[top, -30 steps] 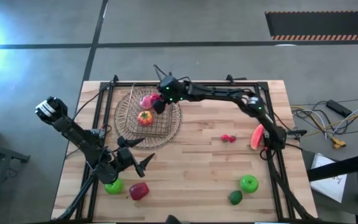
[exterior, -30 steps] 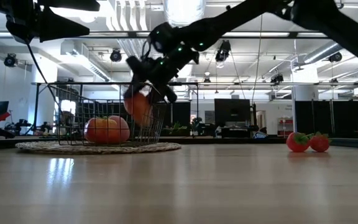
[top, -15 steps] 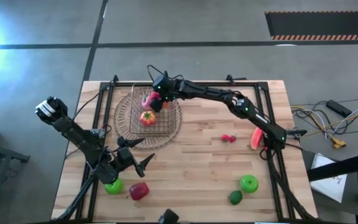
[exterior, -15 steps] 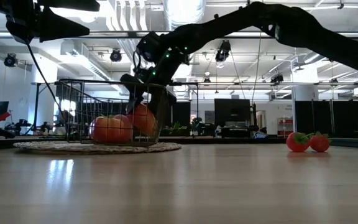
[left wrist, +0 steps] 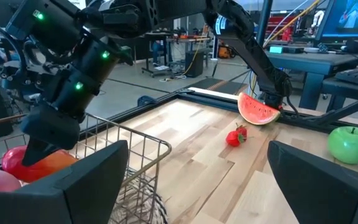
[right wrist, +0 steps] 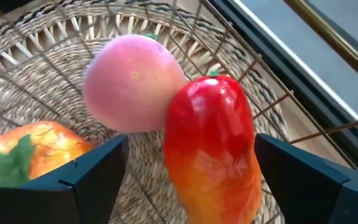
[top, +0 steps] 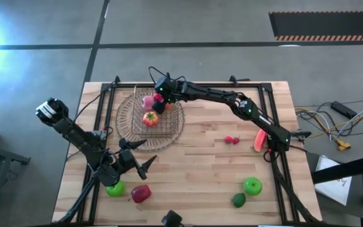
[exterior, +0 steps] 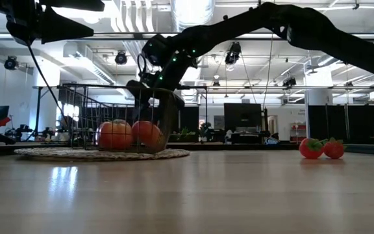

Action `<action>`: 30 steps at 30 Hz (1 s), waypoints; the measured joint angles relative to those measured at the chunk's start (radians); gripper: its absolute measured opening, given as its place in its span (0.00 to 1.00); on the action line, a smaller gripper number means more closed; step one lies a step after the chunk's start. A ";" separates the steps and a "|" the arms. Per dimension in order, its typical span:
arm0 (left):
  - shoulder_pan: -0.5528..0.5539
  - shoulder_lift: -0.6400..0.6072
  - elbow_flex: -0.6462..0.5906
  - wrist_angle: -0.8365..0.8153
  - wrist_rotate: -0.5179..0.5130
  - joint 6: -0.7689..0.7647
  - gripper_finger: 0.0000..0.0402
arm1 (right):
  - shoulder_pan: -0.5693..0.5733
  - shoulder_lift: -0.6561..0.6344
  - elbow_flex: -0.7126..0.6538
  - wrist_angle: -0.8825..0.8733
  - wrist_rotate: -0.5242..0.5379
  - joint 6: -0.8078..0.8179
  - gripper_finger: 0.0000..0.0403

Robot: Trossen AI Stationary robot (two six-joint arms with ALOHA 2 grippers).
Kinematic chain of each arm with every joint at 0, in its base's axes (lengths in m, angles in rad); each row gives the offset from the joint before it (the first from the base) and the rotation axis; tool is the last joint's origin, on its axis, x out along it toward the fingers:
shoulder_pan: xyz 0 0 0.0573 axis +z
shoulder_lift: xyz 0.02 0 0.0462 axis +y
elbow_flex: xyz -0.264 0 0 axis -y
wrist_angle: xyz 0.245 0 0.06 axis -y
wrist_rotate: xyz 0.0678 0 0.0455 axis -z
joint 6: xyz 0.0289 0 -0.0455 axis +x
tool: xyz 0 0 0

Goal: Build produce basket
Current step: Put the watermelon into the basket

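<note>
The right gripper [top: 158, 102] reaches into the basket [top: 149, 129], fingers spread wide, with the red-orange fruit [right wrist: 215, 146] lying loose between them, its long axis running along the fingers. Beside it sit one pink peach [right wrist: 132, 90] and one orange tomato [right wrist: 25, 146]. The left gripper [top: 145, 165] hangs open near the basket's front rim, closest to one green apple [top: 115, 188] and one red apple [top: 140, 193].

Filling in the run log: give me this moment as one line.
right gripper: open over red-orange fruit in basket | left gripper: open, waiting near green apple
</note>
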 joint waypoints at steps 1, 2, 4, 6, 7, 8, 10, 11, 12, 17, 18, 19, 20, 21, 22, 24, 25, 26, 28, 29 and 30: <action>0.000 0.000 0.000 0.000 0.000 0.000 0.92 | 0.000 -0.002 0.000 0.005 0.001 -0.008 0.84; 0.000 0.000 0.000 0.000 0.000 0.000 0.92 | 0.000 -0.008 -0.001 0.010 0.003 -0.014 0.84; 0.000 0.000 0.000 0.000 0.000 0.000 0.92 | 0.000 -0.024 -0.002 0.007 0.007 -0.034 0.83; 0.000 0.000 0.000 0.000 0.000 0.000 0.92 | 0.002 -0.049 -0.002 0.008 0.009 -0.065 0.82; 0.000 0.000 0.001 0.000 0.000 0.000 0.92 | 0.005 -0.066 -0.002 0.007 0.012 -0.084 0.82; 0.000 0.000 0.001 0.000 0.000 0.000 0.92 | 0.009 -0.083 -0.002 0.003 0.021 -0.100 0.81; 0.000 0.000 0.000 0.000 0.000 0.000 0.92 | 0.028 -0.121 -0.002 -0.009 0.063 -0.142 0.81; -0.001 0.000 -0.001 0.000 0.000 -0.001 0.92 | 0.040 -0.140 -0.002 -0.019 0.089 -0.164 0.81; -0.002 0.000 -0.002 0.000 0.000 -0.001 0.92 | 0.052 -0.160 -0.002 -0.029 0.117 -0.189 0.81; -0.007 0.000 -0.001 0.000 0.000 -0.001 0.92 | 0.117 -0.269 -0.022 -0.133 0.216 -0.271 0.81; -0.007 0.000 -0.001 0.000 0.000 -0.001 0.92 | 0.129 -0.293 -0.035 -0.154 0.227 -0.276 0.81; -0.007 0.000 -0.002 0.000 0.000 -0.001 0.92 | 0.141 -0.316 -0.051 -0.168 0.232 -0.284 0.81; -0.007 0.000 -0.002 0.000 0.000 -0.001 0.92 | 0.154 -0.342 -0.075 -0.182 0.237 -0.288 0.81; -0.007 0.000 -0.002 0.000 0.000 -0.001 0.92 | 0.167 -0.367 -0.106 -0.191 0.242 -0.292 0.81; -0.007 0.000 -0.002 0.000 0.000 -0.001 0.92 | 0.178 -0.396 -0.142 -0.192 0.243 -0.293 0.81; -0.007 0.000 -0.002 0.000 0.000 -0.001 0.92 | 0.199 -0.458 -0.230 -0.188 0.243 -0.292 0.81; -0.007 0.000 -0.002 0.001 0.000 -0.001 0.92 | 0.207 -0.492 -0.282 -0.185 0.242 -0.287 0.81; -0.007 0.000 -0.002 0.000 0.000 -0.001 0.92 | 0.214 -0.523 -0.333 -0.182 0.242 -0.276 0.81; -0.007 0.000 -0.002 0.000 0.000 -0.001 0.92 | 0.223 -0.593 -0.449 -0.179 0.242 -0.243 0.81; -0.007 0.000 -0.002 0.000 0.000 -0.002 0.92 | 0.229 -0.624 -0.504 -0.177 0.243 -0.228 0.81; -0.007 0.000 -0.002 0.000 0.000 -0.001 0.92 | 0.234 -0.660 -0.565 -0.175 0.244 -0.206 0.81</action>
